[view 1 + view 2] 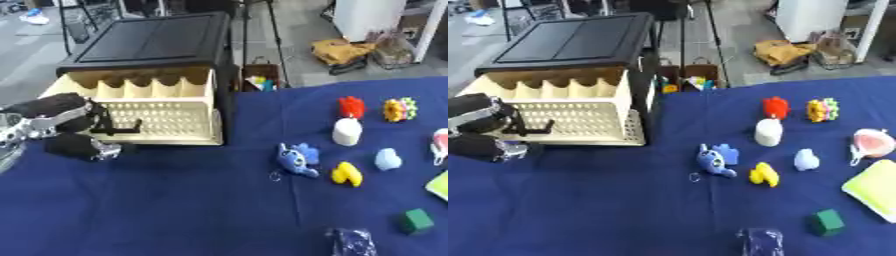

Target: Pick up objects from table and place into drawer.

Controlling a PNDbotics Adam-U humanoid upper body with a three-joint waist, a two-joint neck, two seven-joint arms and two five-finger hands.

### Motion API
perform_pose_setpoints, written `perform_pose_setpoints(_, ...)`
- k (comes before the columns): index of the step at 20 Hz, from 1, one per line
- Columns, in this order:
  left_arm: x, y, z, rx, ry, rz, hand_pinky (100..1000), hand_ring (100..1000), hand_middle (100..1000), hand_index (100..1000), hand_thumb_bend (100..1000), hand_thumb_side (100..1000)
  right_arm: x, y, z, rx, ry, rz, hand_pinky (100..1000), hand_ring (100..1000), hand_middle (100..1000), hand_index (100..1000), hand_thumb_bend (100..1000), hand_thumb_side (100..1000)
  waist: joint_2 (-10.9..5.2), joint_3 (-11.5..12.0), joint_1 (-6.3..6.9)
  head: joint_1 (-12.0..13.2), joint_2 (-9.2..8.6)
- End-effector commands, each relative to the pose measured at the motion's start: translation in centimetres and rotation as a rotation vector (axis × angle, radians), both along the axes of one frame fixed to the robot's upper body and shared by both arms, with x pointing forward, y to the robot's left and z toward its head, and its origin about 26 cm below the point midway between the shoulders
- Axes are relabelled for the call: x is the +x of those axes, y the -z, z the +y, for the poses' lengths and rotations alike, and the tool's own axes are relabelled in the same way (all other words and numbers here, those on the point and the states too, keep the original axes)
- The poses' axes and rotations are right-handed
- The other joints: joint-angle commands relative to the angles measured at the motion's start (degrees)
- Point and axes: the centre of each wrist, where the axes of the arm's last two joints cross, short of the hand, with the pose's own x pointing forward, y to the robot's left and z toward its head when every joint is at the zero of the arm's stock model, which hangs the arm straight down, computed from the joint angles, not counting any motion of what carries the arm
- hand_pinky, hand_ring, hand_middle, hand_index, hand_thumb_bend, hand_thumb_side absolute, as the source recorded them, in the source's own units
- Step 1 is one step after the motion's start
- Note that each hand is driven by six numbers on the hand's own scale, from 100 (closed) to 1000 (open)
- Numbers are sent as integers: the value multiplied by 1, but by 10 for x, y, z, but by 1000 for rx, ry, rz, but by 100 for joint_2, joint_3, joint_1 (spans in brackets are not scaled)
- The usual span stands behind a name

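A black-topped cabinet (pixel 157 37) stands at the table's back left. Its cream drawer (pixel 171 120) is pulled out toward me. My left hand (pixel 66 127) is at the drawer's front left corner, with a bent black handle lying across the drawer's front wall. It holds the handle. On the blue cloth to the right lie a blue plush toy (pixel 297 160), a yellow toy (pixel 347 174), a white cylinder (pixel 347 132), a red toy (pixel 352 106), a light blue toy (pixel 388 159) and a green cube (pixel 416 221). My right hand does not show.
A yellow-and-green knobbly ball (pixel 399 109), a pink-and-white thing (pixel 871 142) and a yellow-green flat pad (pixel 875 190) lie at the right edge. A dark wrapped thing (pixel 352 242) sits at the front. Bags (pixel 350 52) lie on the floor beyond the table.
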Motion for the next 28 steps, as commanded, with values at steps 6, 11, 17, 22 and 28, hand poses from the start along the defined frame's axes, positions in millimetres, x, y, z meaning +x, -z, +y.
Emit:
perform_pose_setpoints(6, -6, -12, 2, 26, 0, -12, 100, 100, 100, 572, 472, 705, -5, -10, -1, 2, -15, -69, 587, 709, 673, 696, 100, 974, -141, 27, -37, -34, 44)
perform_pose_setpoints(11, -8, -11, 2, 25, 4, 2, 100, 100, 100, 567, 474, 701, -5, -11, -2, 5, -11, -67, 587, 710, 672, 694, 100, 973, -153, 31, -44, -36, 59)
perform_pose_setpoints(17, -11, -5, -2, 22, 18, 27, 100, 100, 100, 569, 475, 701, -6, -11, -3, 7, -5, -66, 588, 710, 671, 693, 100, 969, -168, 65, -40, -49, 76)
perform_pose_setpoints(22, -16, -1, -8, 2, 35, 33, 100, 100, 100, 564, 477, 701, -6, -11, -4, 9, -2, -67, 588, 710, 670, 693, 100, 968, -176, 90, -47, -76, 70)
perform_pose_setpoints(28, -22, -1, -13, 1, 54, 22, 100, 100, 100, 566, 474, 709, -6, -11, -4, 10, 2, -65, 588, 709, 670, 692, 100, 967, -189, 119, -46, -88, 74)
